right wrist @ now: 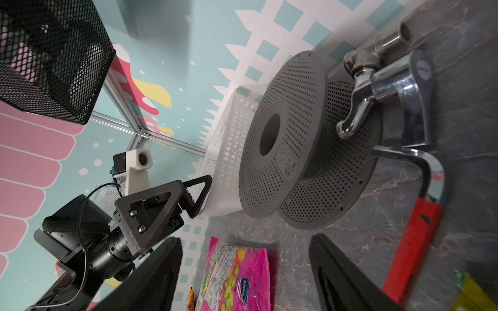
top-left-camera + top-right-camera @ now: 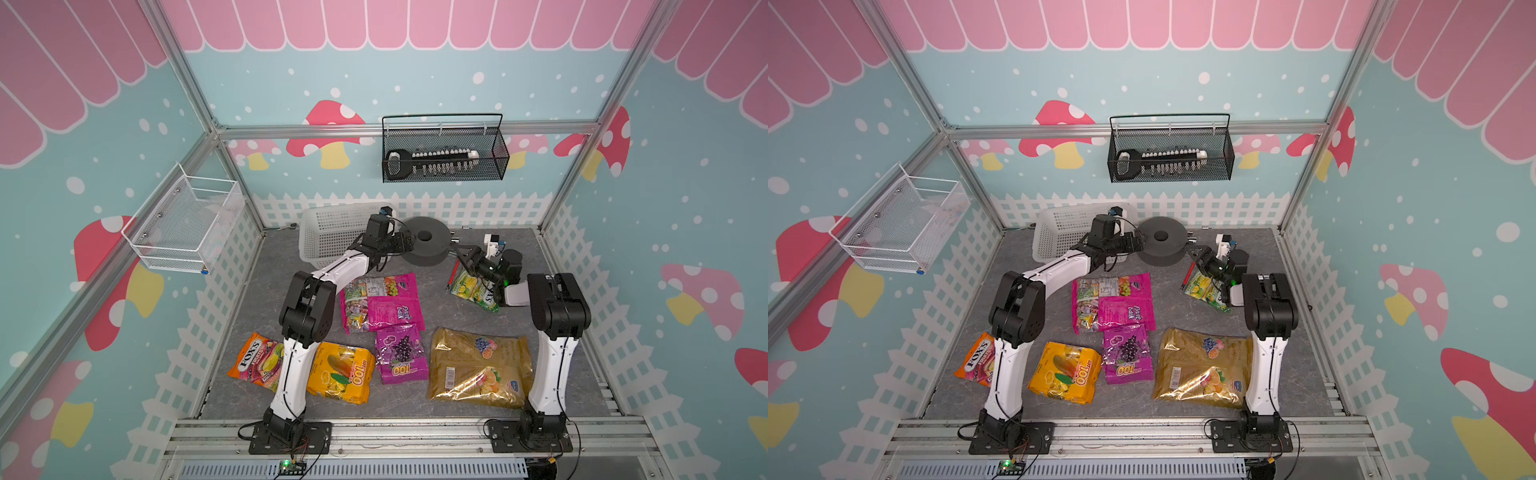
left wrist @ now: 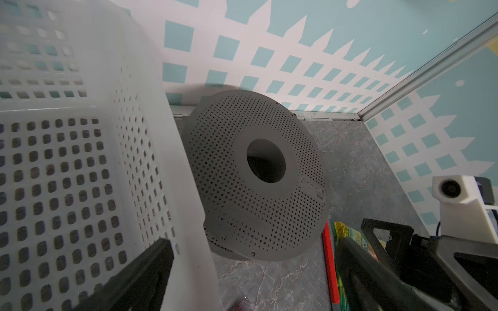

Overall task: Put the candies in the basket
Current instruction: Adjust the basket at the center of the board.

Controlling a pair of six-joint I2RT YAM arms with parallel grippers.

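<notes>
One green-yellow bag beside right claw

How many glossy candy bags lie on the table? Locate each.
6: big magenta bag mid-table; purple grape bag in front of it; orange-yellow "100" bag front left; orange FOX'S bag partly behind left arm; big gold bag front right; small green-yellow bag under right gripper.

Grey spool stands just beside the basket.

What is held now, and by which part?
Nothing. Left gripper open at the basket wall; right gripper open by the small green-yellow bag.
</notes>
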